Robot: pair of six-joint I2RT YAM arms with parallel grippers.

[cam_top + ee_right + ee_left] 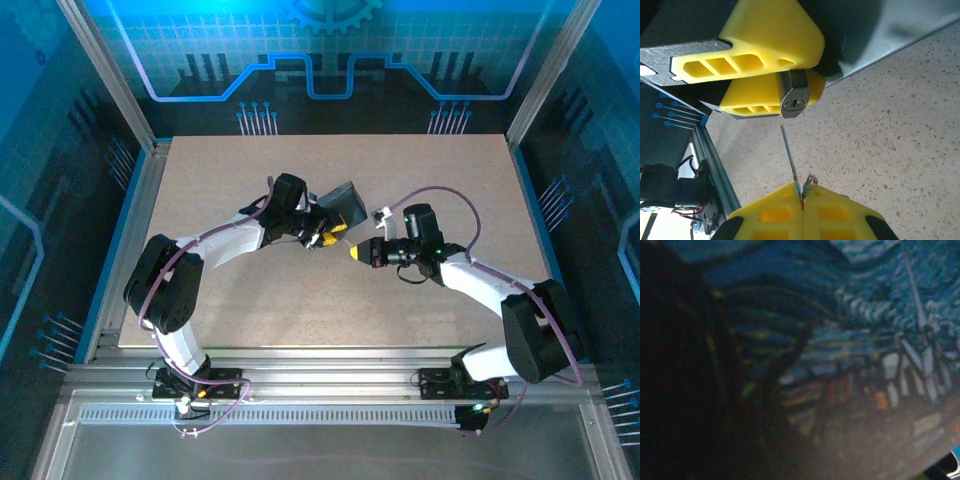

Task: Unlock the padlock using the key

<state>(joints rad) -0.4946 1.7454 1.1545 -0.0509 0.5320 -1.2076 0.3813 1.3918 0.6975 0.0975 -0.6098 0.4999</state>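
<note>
The padlock (793, 98) is a small body with its silvery keyhole face turned toward the right wrist camera. It is pinched between the yellow fingers (765, 35) of my left gripper (812, 72), which is shut on it. My right gripper (802, 192) is shut on the key (791, 162). The thin blade points up at the keyhole and its tip stops a short gap below it. A small wire ring sticks out beside the blade. From above, the left gripper (322, 238) and right gripper (356, 252) face each other closely at mid-table.
The dark blue swirl-patterned tin (347, 203) sits just behind the left gripper, and its blurred lid (840, 315) is very close to the left wrist camera. The tan tabletop (400, 300) spreads around both arms, framed by aluminium rails (130, 230).
</note>
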